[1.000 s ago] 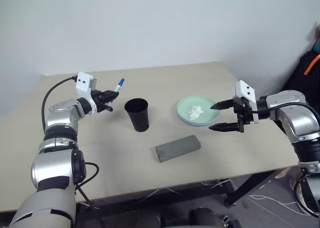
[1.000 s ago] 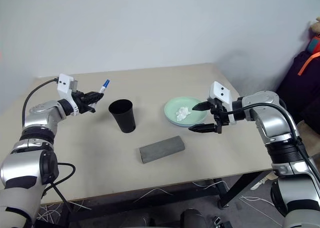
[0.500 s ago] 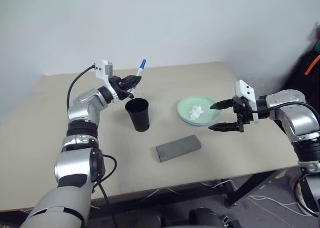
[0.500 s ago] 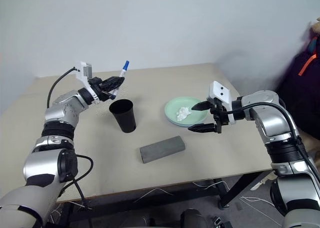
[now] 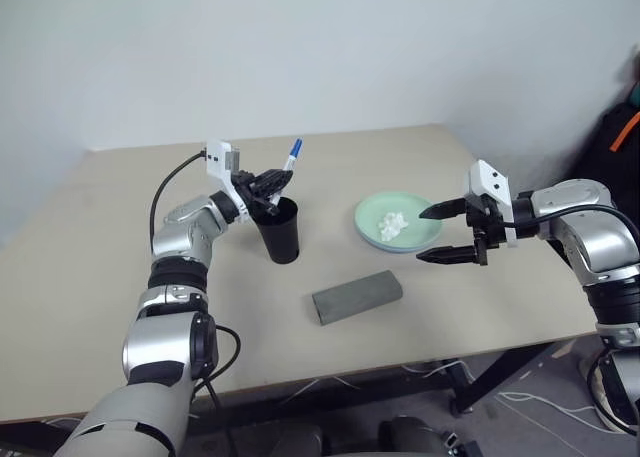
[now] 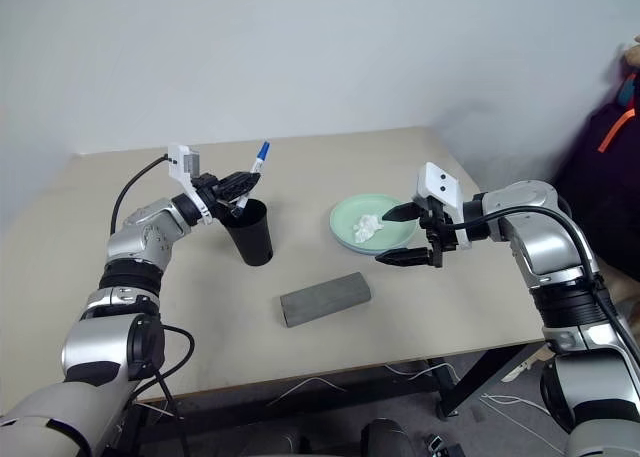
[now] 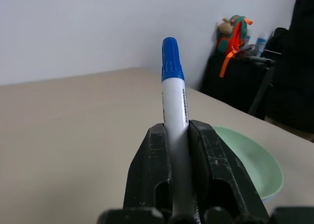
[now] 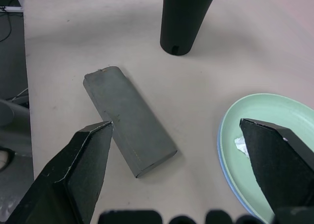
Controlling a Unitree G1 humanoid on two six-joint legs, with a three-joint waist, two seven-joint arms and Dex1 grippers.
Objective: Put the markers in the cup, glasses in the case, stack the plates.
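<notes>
My left gripper (image 5: 268, 185) is shut on a white marker with a blue cap (image 5: 291, 157), which points up and to the right. It holds the marker right at the rim of the tall black cup (image 5: 280, 235). In the left wrist view the marker (image 7: 172, 101) is pinched between the two black fingers (image 7: 152, 170). The mint green plate (image 5: 398, 222) lies stacked on the light blue plate, whose rim (image 8: 225, 185) shows beneath. My right gripper (image 5: 423, 236) hangs open just right of the plates, holding nothing. The grey case (image 5: 356, 297) lies closed in front of the cup. The glasses are out of view.
A crumpled white tissue (image 5: 391, 222) lies in the green plate. A dark bag with an orange strap (image 5: 622, 132) stands beyond the table's right edge. Cables hang under the table's front edge (image 5: 330, 377).
My left gripper has carried the blue-capped marker to the right, from left of the cup to its rim. The right gripper has stayed still and open.
</notes>
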